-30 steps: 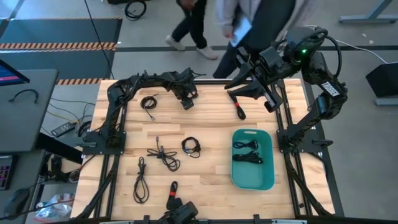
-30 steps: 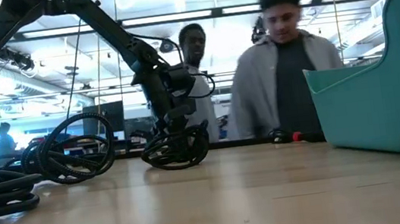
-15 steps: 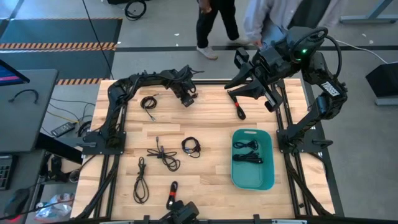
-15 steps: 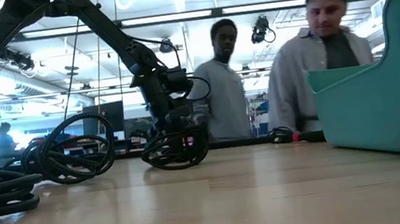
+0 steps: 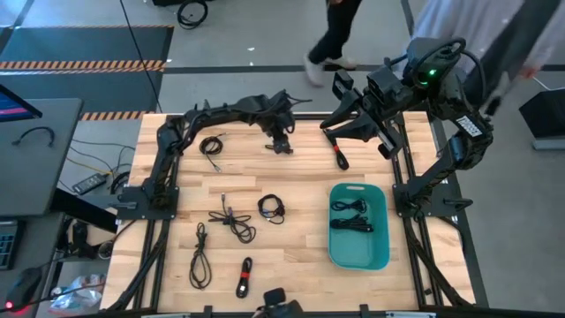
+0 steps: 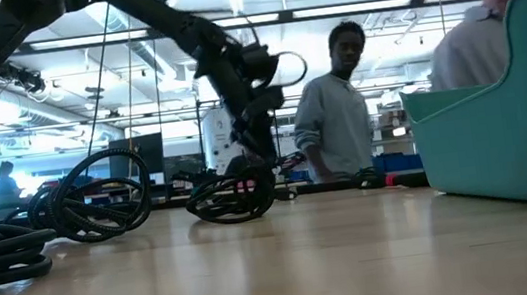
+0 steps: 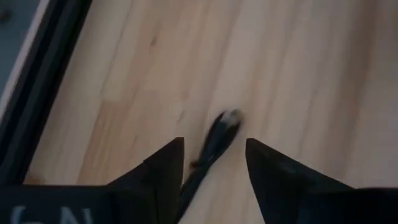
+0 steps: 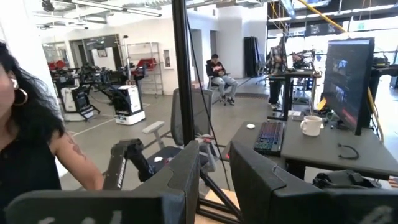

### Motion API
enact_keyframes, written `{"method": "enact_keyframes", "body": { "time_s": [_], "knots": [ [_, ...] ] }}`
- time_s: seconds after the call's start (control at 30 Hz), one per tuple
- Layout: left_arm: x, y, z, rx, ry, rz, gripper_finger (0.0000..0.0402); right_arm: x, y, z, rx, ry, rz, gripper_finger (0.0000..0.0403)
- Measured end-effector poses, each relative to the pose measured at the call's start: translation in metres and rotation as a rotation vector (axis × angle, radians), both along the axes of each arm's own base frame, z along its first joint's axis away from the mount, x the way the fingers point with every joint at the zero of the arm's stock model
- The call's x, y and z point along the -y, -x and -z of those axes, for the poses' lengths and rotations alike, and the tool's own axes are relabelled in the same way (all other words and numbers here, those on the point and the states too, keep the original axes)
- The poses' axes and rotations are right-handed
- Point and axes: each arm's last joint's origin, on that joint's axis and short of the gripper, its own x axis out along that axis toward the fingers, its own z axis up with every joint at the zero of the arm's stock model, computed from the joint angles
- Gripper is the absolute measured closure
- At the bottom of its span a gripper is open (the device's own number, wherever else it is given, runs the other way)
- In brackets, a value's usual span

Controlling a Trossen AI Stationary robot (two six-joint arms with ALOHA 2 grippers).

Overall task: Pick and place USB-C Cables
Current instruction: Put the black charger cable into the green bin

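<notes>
Moved since a second ago: left end effector [image 5: 282,147], now further toward the tabletop's [image 5: 300,265] far middle; two people behind have walked to the right.

- Left end effector: fingers [image 7: 163,169] apart, raised above a black cable end [image 7: 217,140] lying on the wood.
- Right end effector [image 5: 340,84]: raised above the far right edge, fingers part open, nothing held.
- Cables on the tabletop: one coil [image 5: 210,146] far left; one with a red band [image 5: 339,156] far right; a tangle [image 5: 231,221] and a coil [image 5: 271,208] mid-tabletop; a long loop [image 5: 199,258] and a red-banded one [image 5: 243,277] at the near edge.
- Tub [image 5: 380,256], teal, right side: two cables [image 5: 351,215] inside.
</notes>
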Motion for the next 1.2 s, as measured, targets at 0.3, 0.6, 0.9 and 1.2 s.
{"method": "enact_keyframes", "body": {
  "time_s": [0.3,0.6,0.9,1.2],
  "knots": [
    [0.017,-0.004,-0.011,-0.124,-0.122,0.175,0.0204,-0.001,0.001,0.0,-0.011,-0.016,-0.051,0.0307],
    [0.019,-0.003,0.001,-0.192,-0.134,0.272,0.0182,-0.002,0.002,0.0,-0.018,-0.026,-0.082,0.0307],
    [0.009,-0.001,0.033,-0.274,-0.077,0.283,0.0182,-0.003,0.002,0.0,-0.026,-0.04,-0.102,0.0307],
    [0.006,-0.004,0.045,-0.286,-0.089,0.288,0.0182,-0.005,0.002,0.0,-0.028,-0.045,-0.111,0.0307]
  ]
}}
